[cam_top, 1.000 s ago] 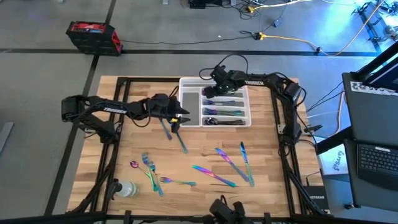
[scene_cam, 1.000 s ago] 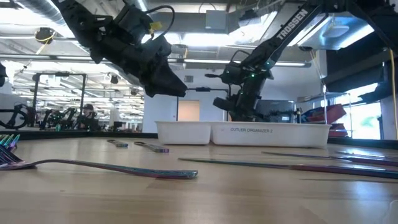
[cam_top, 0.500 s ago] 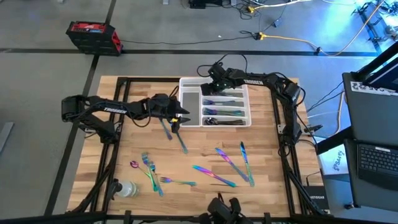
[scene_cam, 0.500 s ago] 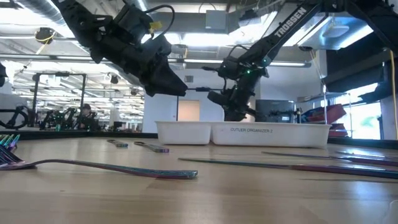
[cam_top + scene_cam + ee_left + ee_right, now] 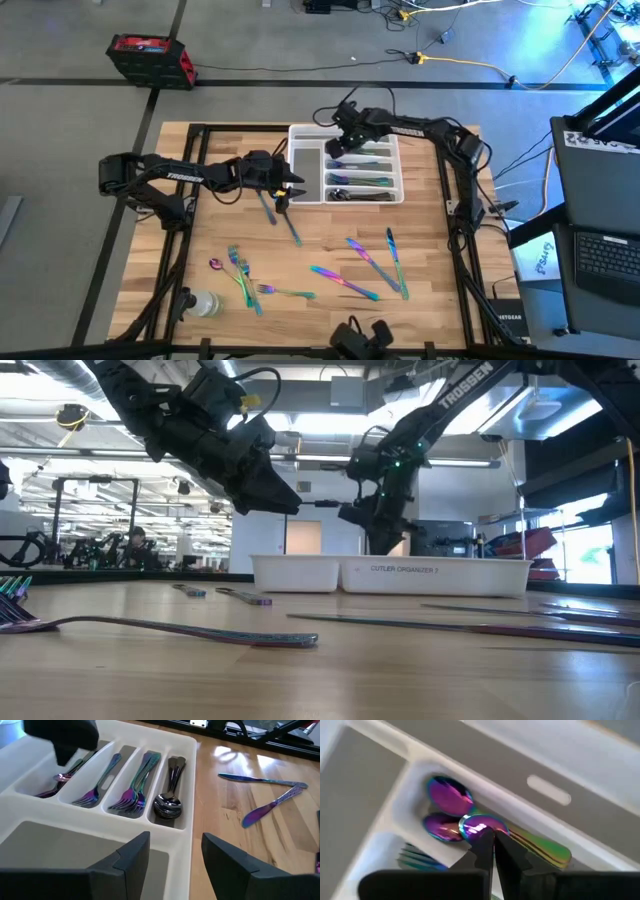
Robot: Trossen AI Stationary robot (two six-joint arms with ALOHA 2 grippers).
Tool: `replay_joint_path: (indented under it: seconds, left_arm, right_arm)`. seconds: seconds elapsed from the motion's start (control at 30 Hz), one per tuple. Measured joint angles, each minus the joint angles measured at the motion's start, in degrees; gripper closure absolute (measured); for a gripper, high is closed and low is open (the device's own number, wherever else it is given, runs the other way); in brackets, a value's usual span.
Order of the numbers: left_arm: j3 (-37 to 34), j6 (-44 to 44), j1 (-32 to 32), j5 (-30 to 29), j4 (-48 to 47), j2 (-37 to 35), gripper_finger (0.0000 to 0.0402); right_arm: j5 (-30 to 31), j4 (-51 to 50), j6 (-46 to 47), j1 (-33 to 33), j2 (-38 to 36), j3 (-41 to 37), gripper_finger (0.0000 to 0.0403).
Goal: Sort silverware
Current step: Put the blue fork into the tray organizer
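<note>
Your right gripper (image 5: 337, 143) hangs over the white tray (image 5: 296, 165), fingers shut on nothing, directly above the spoons (image 5: 451, 805) lying lengthwise in their slot. Your left gripper (image 5: 172, 851) waits open and empty beside the tray, nearer the loose silverware (image 5: 360, 254) on the table.

Iridescent rainbow tones of blue, purple, pink and teal are shown by the silverware (image 5: 345, 282), set against a white tray (image 5: 305, 166), a pale wood-grain table (image 5: 440, 300), two dark arms, and a red and black case (image 5: 150, 58) on grey floor.
</note>
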Motion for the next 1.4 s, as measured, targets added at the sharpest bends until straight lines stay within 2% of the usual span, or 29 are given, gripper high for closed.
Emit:
replay_joint_path:
  seconds: [0.4,0.87,1.27,1.4]
  left_arm:
    - [0.0,-0.2,0.0,-0.1,0.2,0.0,0.0235]
    - [0.0,-0.1,0.0,-0.1,0.0,0.0,0.0235]
    - [0.0,0.5,0.0,-0.1,-0.1,0.0,0.0235]
    - [0.0,1.0,0.0,-0.1,-0.1,0.0,0.0235]
  right_arm:
    - [-1.3,1.5,-0.1,0.0,2.9,0.0,0.0403]
    - [-4.8,8.6,1.5,0.0,3.0,0.0,0.0403]
    - [-4.6,9.6,-0.2,0.3,2.8,0.0,0.0403]
    - [-0.5,8.1,-2.1,0.8,1.4,0.0,0.0403]
